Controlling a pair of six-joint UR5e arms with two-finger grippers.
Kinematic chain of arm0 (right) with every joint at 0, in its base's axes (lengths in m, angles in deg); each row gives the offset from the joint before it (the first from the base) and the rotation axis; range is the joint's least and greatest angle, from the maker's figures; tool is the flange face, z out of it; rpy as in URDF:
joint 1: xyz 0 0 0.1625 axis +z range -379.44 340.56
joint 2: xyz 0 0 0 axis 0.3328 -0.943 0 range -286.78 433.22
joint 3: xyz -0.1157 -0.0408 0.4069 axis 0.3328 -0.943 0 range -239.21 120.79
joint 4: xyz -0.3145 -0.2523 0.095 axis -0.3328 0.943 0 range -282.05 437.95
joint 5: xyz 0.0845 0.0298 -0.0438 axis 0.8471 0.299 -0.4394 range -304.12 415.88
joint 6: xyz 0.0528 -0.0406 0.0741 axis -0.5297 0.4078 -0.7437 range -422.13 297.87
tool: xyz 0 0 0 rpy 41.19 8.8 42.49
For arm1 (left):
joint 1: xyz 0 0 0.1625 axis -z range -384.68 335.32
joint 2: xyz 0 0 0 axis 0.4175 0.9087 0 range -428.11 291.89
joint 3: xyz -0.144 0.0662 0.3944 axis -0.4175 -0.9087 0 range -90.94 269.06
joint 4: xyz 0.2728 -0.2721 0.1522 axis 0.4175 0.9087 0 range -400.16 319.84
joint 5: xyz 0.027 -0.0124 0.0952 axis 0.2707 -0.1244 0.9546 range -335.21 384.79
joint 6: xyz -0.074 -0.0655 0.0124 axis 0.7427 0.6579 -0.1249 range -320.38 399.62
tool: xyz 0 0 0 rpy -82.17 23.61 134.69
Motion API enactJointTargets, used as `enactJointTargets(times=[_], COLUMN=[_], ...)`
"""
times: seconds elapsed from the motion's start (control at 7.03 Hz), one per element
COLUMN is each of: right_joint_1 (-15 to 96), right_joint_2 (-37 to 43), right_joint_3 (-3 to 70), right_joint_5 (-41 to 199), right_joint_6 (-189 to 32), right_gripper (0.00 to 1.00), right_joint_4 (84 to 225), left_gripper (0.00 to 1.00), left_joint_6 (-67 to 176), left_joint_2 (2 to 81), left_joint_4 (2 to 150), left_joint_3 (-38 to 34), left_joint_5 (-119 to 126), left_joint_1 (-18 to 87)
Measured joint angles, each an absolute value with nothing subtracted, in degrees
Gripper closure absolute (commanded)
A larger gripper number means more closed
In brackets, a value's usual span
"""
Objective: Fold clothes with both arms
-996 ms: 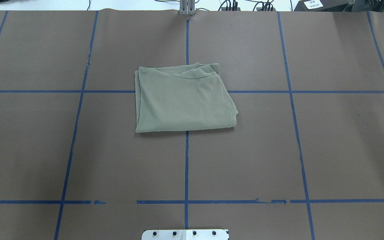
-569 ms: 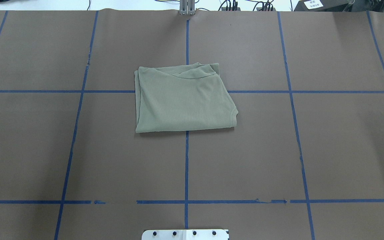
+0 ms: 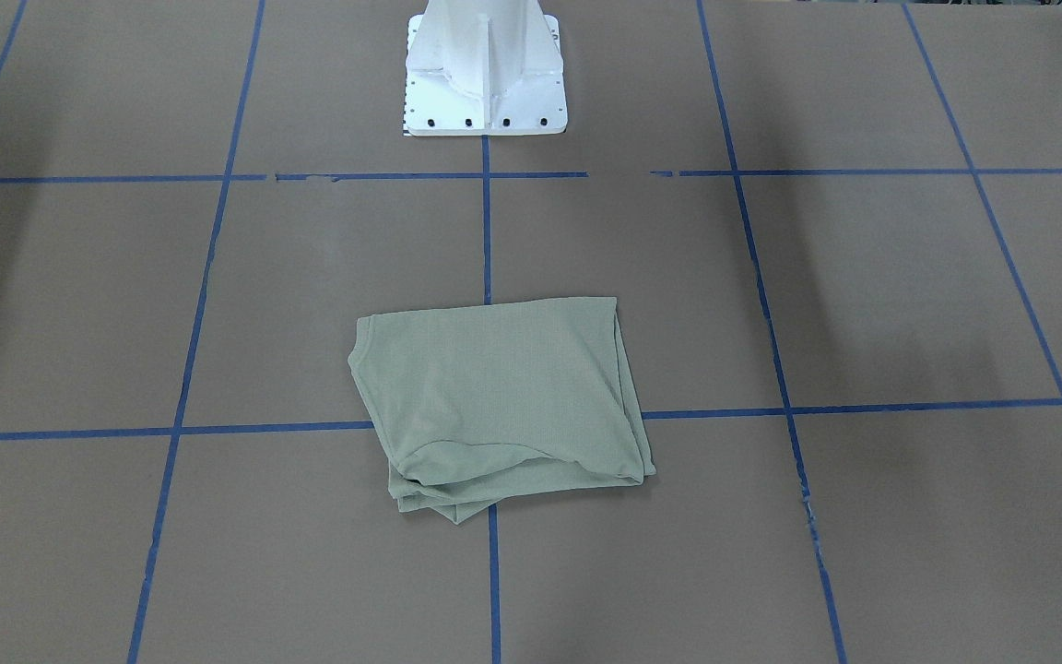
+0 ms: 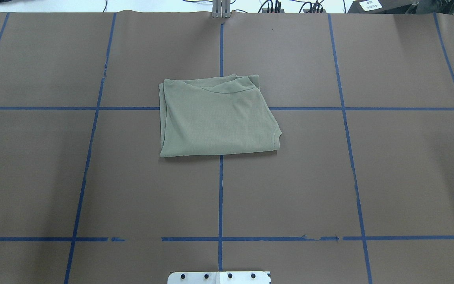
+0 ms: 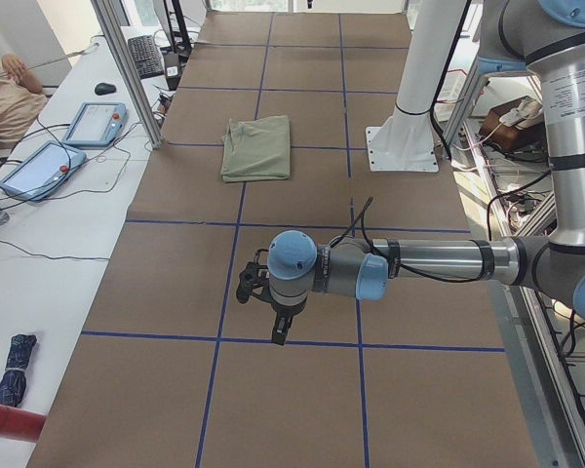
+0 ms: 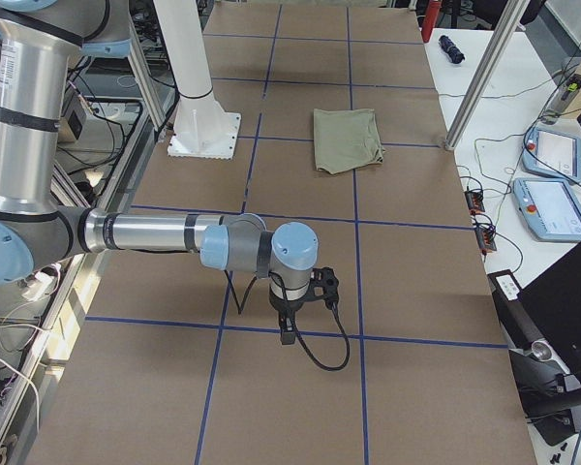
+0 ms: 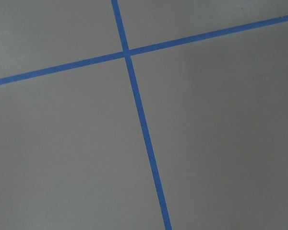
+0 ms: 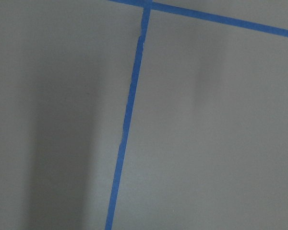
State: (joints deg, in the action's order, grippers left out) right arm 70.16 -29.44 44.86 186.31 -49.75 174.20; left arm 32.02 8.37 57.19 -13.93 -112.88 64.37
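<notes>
The sage-green shirt [image 4: 217,118] lay folded into a flat, rough rectangle at the middle of the tabletop [image 4: 388,177]. It sat over the crossing of two blue tape lines [image 4: 89,157], with bare brown surface open on every side. Its long axis ran side to side in the overhead view. The edge facing the white pedestal [image 3: 483,74] was a clean straight fold, while the far edge showed stacked, curved layers. The knit looked smooth, with one near corner bulging out slightly. The left end effector [image 5: 279,334] and the right end effector [image 6: 288,332] hung pointing down, well apart from the shirt. I cannot tell whether either was released or clenched.
</notes>
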Motion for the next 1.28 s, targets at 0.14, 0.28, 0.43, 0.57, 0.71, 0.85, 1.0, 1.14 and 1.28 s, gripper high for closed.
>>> enactJointTargets(times=[0.14, 0.28, 0.43, 0.57, 0.71, 0.85, 1.0, 1.14, 1.28], right_joint_1=[70.1, 70.1, 70.2, 70.2, 70.2, 70.2, 70.2, 70.2, 70.2], right_joint_2=[-29.4, -29.3, -29.3, -29.3, -29.2, -29.2, -29.2, -29.1, -29.2], right_joint_3=[44.9, 44.9, 44.9, 44.9, 45.0, 45.0, 45.2, 45.7, 46.4], right_joint_5=[186.3, 186.3, 186.4, 186.4, 186.4, 186.4, 186.4, 186.4, 186.3], right_joint_6=[-49.7, -49.7, -49.7, -49.7, -49.7, -49.7, -49.7, -49.8, -49.8], right_gripper=[0.0, 0.0, 0.0, 0.0, 0.0, 0.0, 0.0, 0.0, 0.0], right_joint_4=[174.2, 174.2, 174.2, 174.2, 174.2, 174.1, 174.1, 174.1, 174.2], left_gripper=[0.0, 0.0, 0.0, 0.0, 0.0, 0.0, 0.0, 0.0, 0.0], left_joint_6=[31.9, 31.9, 31.8, 31.3, 29.8, 28.4, 27.9, 27.7, 27.7], left_joint_2=[8.7, 8.9, 8.9, 9.0, 9.0, 9.1, 9.3, 9.2, 9.0], left_joint_4=[56.3, 55.4, 55.0, 54.7, 54.6, 54.2, 53.6, 53.2, 53.2], left_joint_3=[-14.0, -14.1, -14.2, -14.3, -14.2, -14.0, -13.8, -14.0, -14.1], left_joint_5=[-112.8, -112.6, -112.4, -112.3, -112.3, -112.2, -112.1, -112.1, -112.2], left_joint_1=[64.4, 64.5, 64.6, 64.9, 65.3, 66.4, 67.9, 68.8, 69.3])
